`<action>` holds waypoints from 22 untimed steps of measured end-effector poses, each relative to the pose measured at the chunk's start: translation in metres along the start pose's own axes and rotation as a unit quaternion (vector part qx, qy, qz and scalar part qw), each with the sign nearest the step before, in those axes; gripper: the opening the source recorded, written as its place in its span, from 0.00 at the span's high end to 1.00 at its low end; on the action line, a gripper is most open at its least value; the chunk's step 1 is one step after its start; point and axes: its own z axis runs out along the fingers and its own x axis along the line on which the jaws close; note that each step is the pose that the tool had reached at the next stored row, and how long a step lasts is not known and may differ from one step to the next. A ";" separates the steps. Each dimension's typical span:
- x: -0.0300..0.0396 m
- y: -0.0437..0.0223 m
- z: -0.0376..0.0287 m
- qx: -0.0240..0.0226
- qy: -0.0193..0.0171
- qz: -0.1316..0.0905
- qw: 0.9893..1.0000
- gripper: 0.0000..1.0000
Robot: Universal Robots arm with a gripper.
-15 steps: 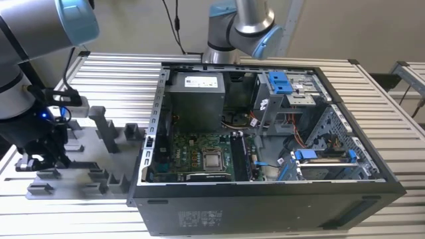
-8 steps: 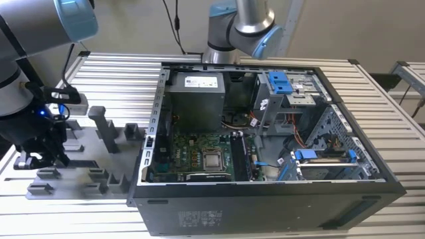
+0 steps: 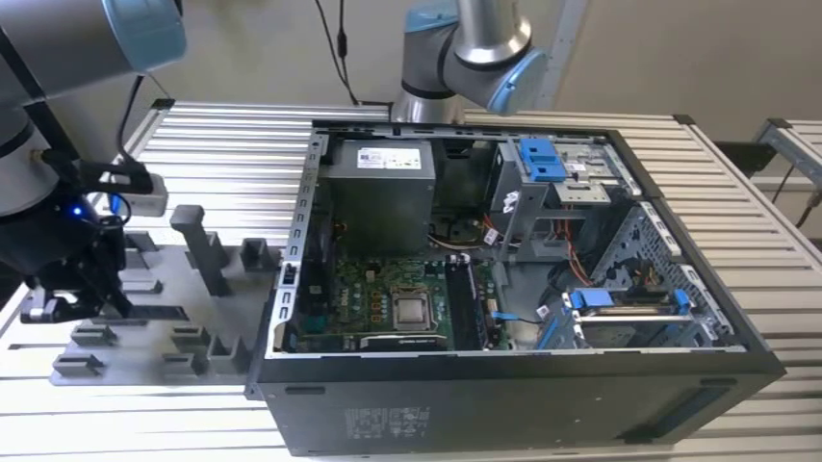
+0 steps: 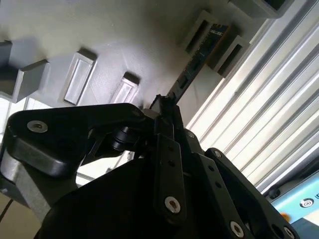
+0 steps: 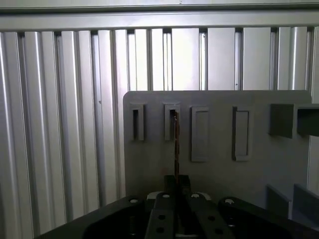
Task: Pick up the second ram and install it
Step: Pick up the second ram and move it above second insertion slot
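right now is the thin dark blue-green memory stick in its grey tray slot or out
Out: the second ram is held on edge above the grey tray's blocks, the gripper at its near end.

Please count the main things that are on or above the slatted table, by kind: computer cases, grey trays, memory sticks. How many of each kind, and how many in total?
Open computer case: 1
Grey plastic tray: 1
Second ram: 1, on edge above the tray, held at one end by the hand
Total: 3
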 end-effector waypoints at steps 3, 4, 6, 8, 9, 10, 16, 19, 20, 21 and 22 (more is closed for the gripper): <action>0.0000 -0.0001 -0.0029 0.000 0.000 0.000 1.000 0.86; 0.0000 -0.0001 -0.0035 0.000 0.000 0.000 1.000 0.86; -0.0001 -0.0001 -0.0043 0.000 0.000 0.000 1.000 0.86; -0.0001 -0.0001 -0.0056 0.000 0.000 0.000 1.000 0.86; -0.0001 -0.0001 -0.0063 0.000 0.000 0.000 1.000 0.86; -0.0001 -0.0001 -0.0075 0.000 0.000 0.000 1.000 0.86; -0.0002 -0.0003 -0.0158 0.000 0.000 0.000 1.000 0.86; -0.0003 -0.0004 -0.0190 0.000 0.000 0.000 1.000 0.86; -0.0003 -0.0004 -0.0202 0.000 0.000 0.000 1.000 0.86; -0.0003 -0.0004 -0.0213 0.000 0.000 0.000 1.000 0.86; -0.0003 -0.0004 -0.0226 0.000 0.000 0.000 1.000 0.86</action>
